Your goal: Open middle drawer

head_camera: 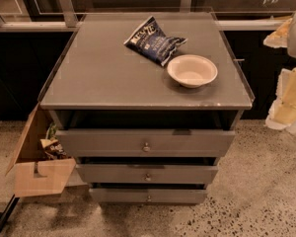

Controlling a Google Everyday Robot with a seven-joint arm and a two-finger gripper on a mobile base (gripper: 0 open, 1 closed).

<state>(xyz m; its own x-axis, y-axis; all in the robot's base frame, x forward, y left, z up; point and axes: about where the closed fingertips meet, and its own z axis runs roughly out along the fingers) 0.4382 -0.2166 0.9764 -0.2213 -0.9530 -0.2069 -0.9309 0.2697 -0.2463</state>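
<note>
A speckled stone floor (266, 191) fills the lower part of the frame, and a grey table (98, 73) with three stacked drawers stands on it at the centre. At the lower left, just beside the table, an open cardboard box (39, 177) leans with its flap hanging outward and some packaging inside. At the right edge of the frame, level with the tabletop and apart from it, is the pale white and yellow end effector (288, 107); it is open. The tallest drawer (103, 143) sits uppermost. Right below it, in the lower centre of the frame, is the middle drawer (113, 174), with a dark strip above its front. The shortest drawer (118, 196) is lowest. On the tabletop's far right part lie a dark blue chip bag (155, 41) and a white paper bowl (192, 70) just in front of it. A small round metal knob (148, 177) marks the middle drawer's centre
</note>
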